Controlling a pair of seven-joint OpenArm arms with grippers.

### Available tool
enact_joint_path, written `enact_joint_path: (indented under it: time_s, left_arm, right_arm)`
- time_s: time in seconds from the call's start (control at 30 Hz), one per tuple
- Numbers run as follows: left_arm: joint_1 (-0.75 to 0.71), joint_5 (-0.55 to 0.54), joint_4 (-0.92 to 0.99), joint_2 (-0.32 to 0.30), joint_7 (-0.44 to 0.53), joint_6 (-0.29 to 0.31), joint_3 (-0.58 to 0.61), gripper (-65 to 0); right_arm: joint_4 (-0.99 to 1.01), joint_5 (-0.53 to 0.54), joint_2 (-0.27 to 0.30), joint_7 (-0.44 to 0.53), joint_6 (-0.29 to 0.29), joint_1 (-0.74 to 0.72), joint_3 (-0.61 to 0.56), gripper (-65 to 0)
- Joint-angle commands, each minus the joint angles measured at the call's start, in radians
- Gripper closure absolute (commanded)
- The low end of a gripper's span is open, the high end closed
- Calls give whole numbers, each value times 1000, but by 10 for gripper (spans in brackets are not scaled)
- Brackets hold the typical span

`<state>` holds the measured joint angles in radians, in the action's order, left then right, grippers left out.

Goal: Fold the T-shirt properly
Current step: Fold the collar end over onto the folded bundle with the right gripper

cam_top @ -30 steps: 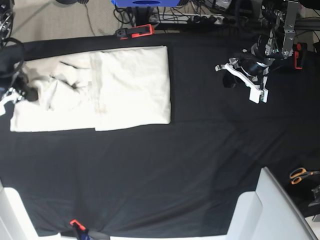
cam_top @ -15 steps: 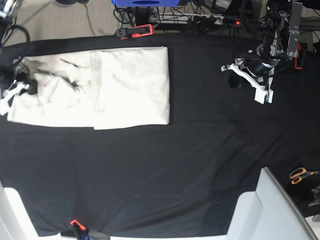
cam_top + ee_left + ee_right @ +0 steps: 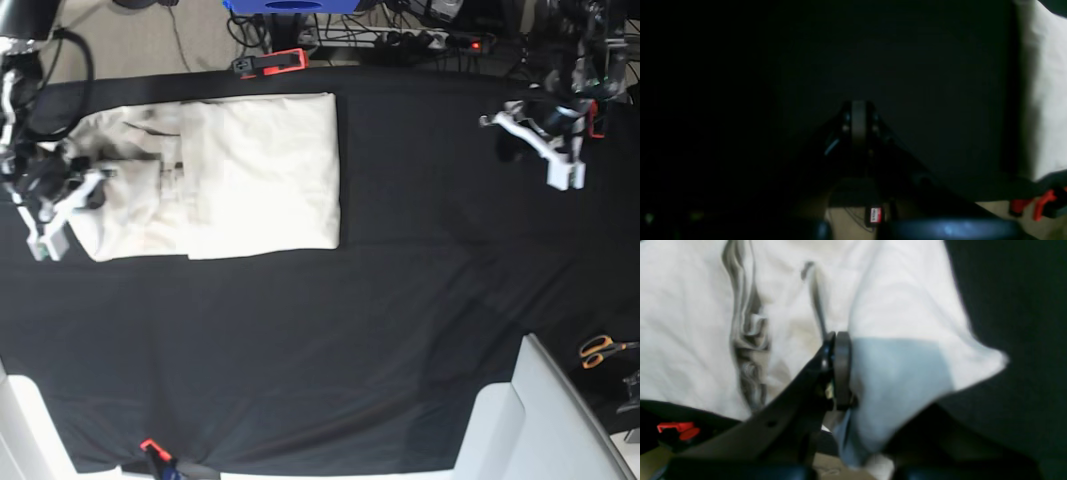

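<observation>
Since the earlier frame, the far left end of the T-shirt [image 3: 240, 170] has been lifting off the desk [image 3: 330, 340] and coming inward, so the cloth is now covering less of the black surface on that side, while your left claw [image 3: 545, 135] has been drifting further away toward the desk's back corner. The shirt is lying at the back left of the base view, already narrowed into a long band, its right half flat and its left half rumpled. Your right claw [image 3: 840, 373] is clenched on that lifted end, and the wrist view is showing cloth draping off the pads. To do this fold well, I judge you should be carrying the pinched end across low and level, keeping it taut so the creases are not trapped underneath, and lining its edge up with the flat end before letting go. Your left claw is clenched on nothing, hanging well apart from the shirt. Counting: one desk, one shirt, two claws, three red clamps [image 3: 270, 63] in the base view, and one pair of scissors [image 3: 603, 350].
</observation>
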<state>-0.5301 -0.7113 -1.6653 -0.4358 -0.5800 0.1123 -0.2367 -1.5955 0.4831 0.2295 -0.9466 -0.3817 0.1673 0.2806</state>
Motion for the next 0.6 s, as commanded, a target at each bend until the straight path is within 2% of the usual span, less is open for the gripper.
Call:
enact_joint_path:
  time_s: [0.0,0.17,0.37,0.57]
  left_arm:
    - [-11,-8,-11,-13,15,8,-20,0]
    - [-58,-8,-14,-14,15,10,-62,0]
    - [-80,-8,-14,-27,15,10,-60,0]
    - [-78,-8,-14,-27,15,10,-60,0]
  right_arm:
    - [-49,-2,5,11,17,2,-22,-3]
    - [-154,-77,-25,-5,119,22,-171,-3]
    - [-164,-140,-48,1,252,25,-335,-3]
    - [-239,-142,-37,2,453,38,-498,-3]
